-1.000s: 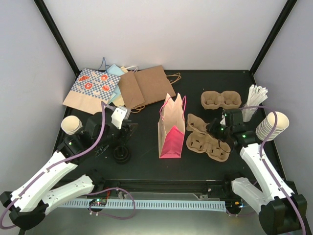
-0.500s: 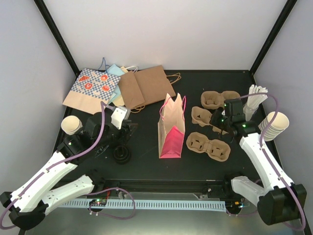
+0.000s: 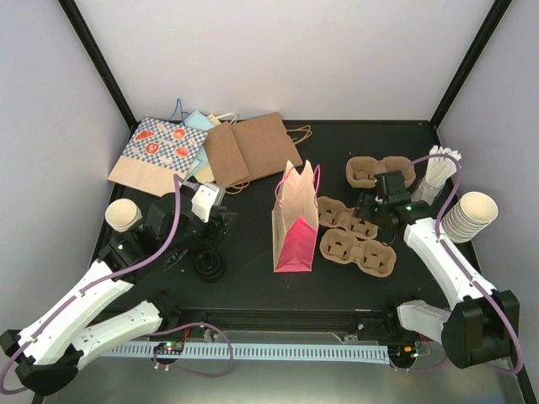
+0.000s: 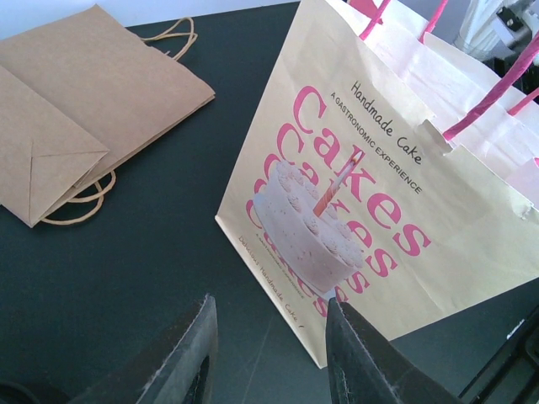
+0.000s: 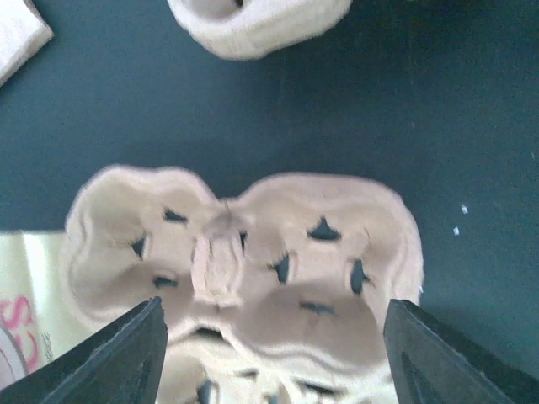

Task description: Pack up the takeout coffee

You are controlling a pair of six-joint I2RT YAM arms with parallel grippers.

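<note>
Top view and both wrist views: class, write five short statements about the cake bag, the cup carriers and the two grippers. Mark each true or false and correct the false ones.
1. The cake bag stands upright. True.
2. The right gripper is clamped shut. False: its jaws stand open over a cup carrier.
3. The bag's big pink word reads Cookies. False: it reads Cakes.
4. The left gripper holds a lidded cup. False: it is open and empty, facing the bag.
5. Flat brown bags lie at the back left. True.
</note>
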